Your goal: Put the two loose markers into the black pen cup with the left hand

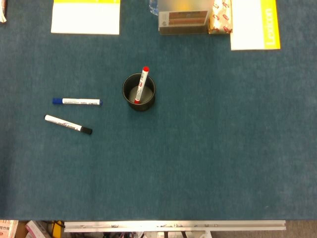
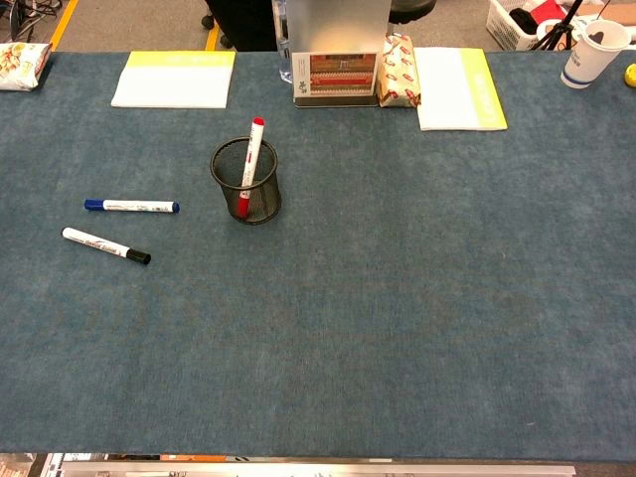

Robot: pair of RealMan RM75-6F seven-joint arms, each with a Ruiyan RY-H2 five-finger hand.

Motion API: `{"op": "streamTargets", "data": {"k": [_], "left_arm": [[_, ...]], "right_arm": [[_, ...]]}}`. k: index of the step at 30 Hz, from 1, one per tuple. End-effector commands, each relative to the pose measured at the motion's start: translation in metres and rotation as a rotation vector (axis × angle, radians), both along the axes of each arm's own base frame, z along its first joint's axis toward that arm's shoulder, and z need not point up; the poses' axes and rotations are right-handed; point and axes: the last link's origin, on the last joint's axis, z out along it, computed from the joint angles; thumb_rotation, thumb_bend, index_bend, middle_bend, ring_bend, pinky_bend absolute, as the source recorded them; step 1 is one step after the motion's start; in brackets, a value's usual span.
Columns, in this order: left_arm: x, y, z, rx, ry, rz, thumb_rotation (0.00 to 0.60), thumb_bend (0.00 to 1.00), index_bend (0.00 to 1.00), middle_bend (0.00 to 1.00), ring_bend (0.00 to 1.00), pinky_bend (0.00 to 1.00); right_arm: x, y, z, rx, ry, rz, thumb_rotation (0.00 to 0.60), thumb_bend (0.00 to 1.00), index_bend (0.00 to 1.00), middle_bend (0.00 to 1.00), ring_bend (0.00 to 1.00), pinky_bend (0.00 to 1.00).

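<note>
Fingers of both your hands are out of view, so their state cannot be told. Your blue marker (image 1: pixel 77 101) and black marker (image 1: pixel 68 124) lie flat on the table (image 1: pixel 208 163), near each other, left of the black pen cup (image 1: pixel 138 92), where a red marker (image 1: pixel 141 85) leans.

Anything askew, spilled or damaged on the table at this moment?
Nothing spilled or damaged. The black pen cup stands upright with a red marker leaning inside. The blue marker and black marker lie loose to its left, as the task expects. Neither hand is in view.
</note>
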Motion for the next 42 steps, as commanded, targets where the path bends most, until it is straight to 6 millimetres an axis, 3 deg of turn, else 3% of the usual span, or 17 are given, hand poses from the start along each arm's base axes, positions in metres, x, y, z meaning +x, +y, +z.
{"op": "streamTargets", "data": {"k": [1, 7, 14, 19, 26, 31, 36, 38, 42], "left_arm": [[0.000, 0.000, 0.000, 0.000, 0.004, 0.000, 0.600, 0.44, 0.71, 0.52, 0.55, 0.68], [0.000, 0.000, -0.001, 0.000, 0.003, -0.006, 0.600, 0.44, 0.70, 0.50, 0.54, 0.68], [-0.002, 0.000, -0.002, -0.006, 0.006, -0.026, 0.600, 0.44, 0.63, 0.33, 0.50, 0.67], [-0.005, -0.002, -0.006, -0.014, 0.001, -0.027, 0.600, 0.44, 0.61, 0.31, 0.47, 0.67], [-0.006, -0.004, -0.010, -0.034, -0.028, -0.020, 0.600, 0.44, 0.58, 0.29, 0.37, 0.63], [-0.006, -0.006, -0.014, -0.054, -0.047, 0.002, 0.600, 0.44, 0.44, 0.29, 0.39, 0.63], [-0.011, -0.007, -0.017, -0.072, -0.037, 0.026, 0.600, 0.44, 0.36, 0.29, 0.41, 0.63], [-0.011, -0.007, -0.018, -0.081, -0.031, 0.024, 0.600, 0.44, 0.37, 0.29, 0.40, 0.59], [-0.013, -0.008, -0.026, -0.123, -0.038, 0.040, 0.600, 0.44, 0.39, 0.29, 0.33, 0.43]], "right_arm": [[0.000, 0.000, 0.000, 0.000, 0.000, 0.000, 0.600, 0.65, 0.56, 0.54, 0.79, 1.00], [0.001, 0.000, 0.000, -0.004, -0.002, 0.005, 0.600, 0.65, 0.56, 0.54, 0.79, 1.00], [-0.001, 0.000, 0.002, -0.011, -0.004, 0.004, 0.600, 0.62, 0.56, 0.54, 0.79, 0.98], [-0.002, -0.002, 0.003, -0.003, -0.009, 0.000, 0.600, 0.49, 0.56, 0.54, 0.76, 0.92], [0.000, -0.001, 0.002, 0.008, -0.004, 0.018, 0.600, 0.19, 0.56, 0.51, 0.64, 0.76], [0.001, 0.001, 0.001, 0.034, -0.004, 0.017, 0.600, 0.12, 0.48, 0.42, 0.46, 0.61], [0.000, 0.001, 0.003, 0.029, -0.006, 0.013, 0.600, 0.11, 0.48, 0.39, 0.42, 0.56], [0.000, 0.001, 0.004, 0.027, -0.004, 0.013, 0.600, 0.11, 0.48, 0.39, 0.42, 0.55], [0.001, 0.004, 0.005, 0.018, 0.008, 0.008, 0.600, 0.11, 0.48, 0.39, 0.42, 0.53]]}}
